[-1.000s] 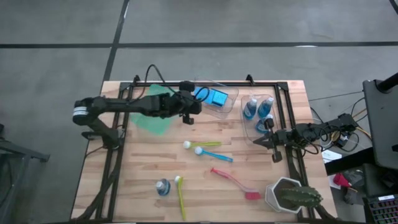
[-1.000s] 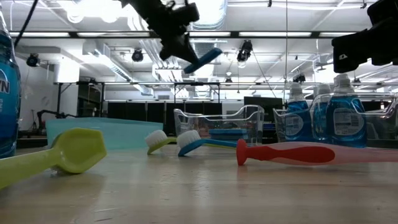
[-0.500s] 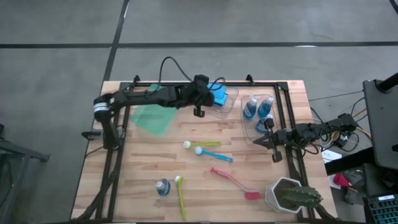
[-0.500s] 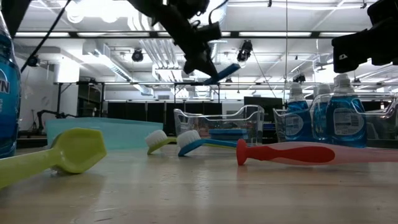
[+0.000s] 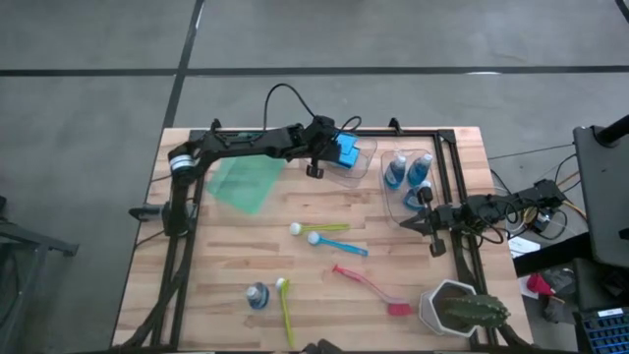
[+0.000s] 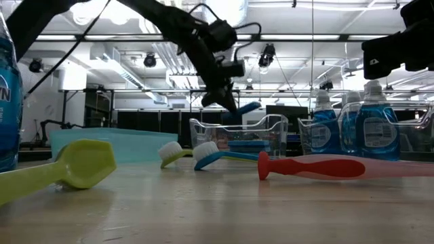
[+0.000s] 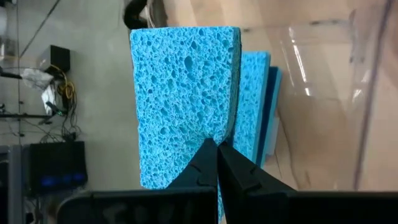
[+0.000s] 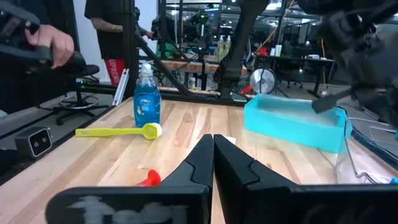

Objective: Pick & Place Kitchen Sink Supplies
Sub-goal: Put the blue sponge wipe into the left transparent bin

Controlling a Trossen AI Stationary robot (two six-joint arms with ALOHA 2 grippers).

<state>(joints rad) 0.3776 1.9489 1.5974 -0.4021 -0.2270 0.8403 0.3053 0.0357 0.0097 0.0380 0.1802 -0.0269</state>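
Sponge (image 7: 186, 106), light blue, porous: pinched by one edge in my left claw (image 5: 329, 149), long axis running straight out ahead of my fingertips. Clear bin (image 5: 362, 162) with its stacked sponges sits directly below. Right claw (image 5: 411, 224), closed and empty, waits well apart.

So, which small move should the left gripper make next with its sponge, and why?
Probably lower a little, then open. The left gripper, shut on the blue sponge, hangs above the clear bin where other sponges lie; the right gripper waits.
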